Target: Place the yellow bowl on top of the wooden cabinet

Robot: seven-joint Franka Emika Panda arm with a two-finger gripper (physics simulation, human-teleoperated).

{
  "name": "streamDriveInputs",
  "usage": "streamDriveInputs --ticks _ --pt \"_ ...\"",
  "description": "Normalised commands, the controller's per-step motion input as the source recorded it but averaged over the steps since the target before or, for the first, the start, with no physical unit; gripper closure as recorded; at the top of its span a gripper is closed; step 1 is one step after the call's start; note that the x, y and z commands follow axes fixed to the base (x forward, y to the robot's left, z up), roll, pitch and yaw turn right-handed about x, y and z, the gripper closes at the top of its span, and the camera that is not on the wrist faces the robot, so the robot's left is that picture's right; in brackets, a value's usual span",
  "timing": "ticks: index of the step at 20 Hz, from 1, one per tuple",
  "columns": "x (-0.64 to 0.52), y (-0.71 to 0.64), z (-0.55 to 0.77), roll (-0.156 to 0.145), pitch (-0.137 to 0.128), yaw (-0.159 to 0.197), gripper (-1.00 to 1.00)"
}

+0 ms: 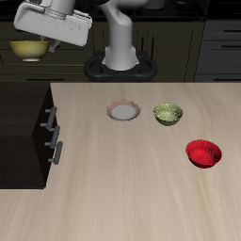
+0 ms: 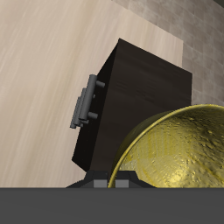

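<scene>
A: Yellow bowl (image 1: 31,49) — where is it?

B: In the air, hanging under the gripper (image 1: 42,38), above the back of the wooden cabinet (image 1: 24,132). In the wrist view the bowl (image 2: 179,149) fills the foreground, with the cabinet (image 2: 131,96) beyond it.

A: Is the gripper clamped on it?

B: It appears closed on the bowl's rim; the fingers themselves are visible on either side of it, and the bowl hangs right beneath them.

A: Why so high?

B: Probably to clear the cabinet's edge before lowering. The olive-green bowl (image 1: 168,114), red bowl (image 1: 203,152) and plate (image 1: 123,111) sit well apart on the table (image 1: 141,198).
</scene>
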Motion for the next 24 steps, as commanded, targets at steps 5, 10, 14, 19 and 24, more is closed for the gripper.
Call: streamDriveInputs --ticks 5,10,14,19,24 --pt "0.04 -0.07 -0.02 -0.010 -0.001 -0.008 1.00" --pt "0.04 -0.06 -0.08 -0.012 0.004 -0.010 1.00" --pt "-0.02 0.03 -0.08 0.007 0.001 -0.012 1.00" --pt "-0.01 0.06 -0.16 0.004 0.012 0.006 1.00" --pt "-0.05 -0.01 -0.06 0.010 -0.008 -0.036 1.00"
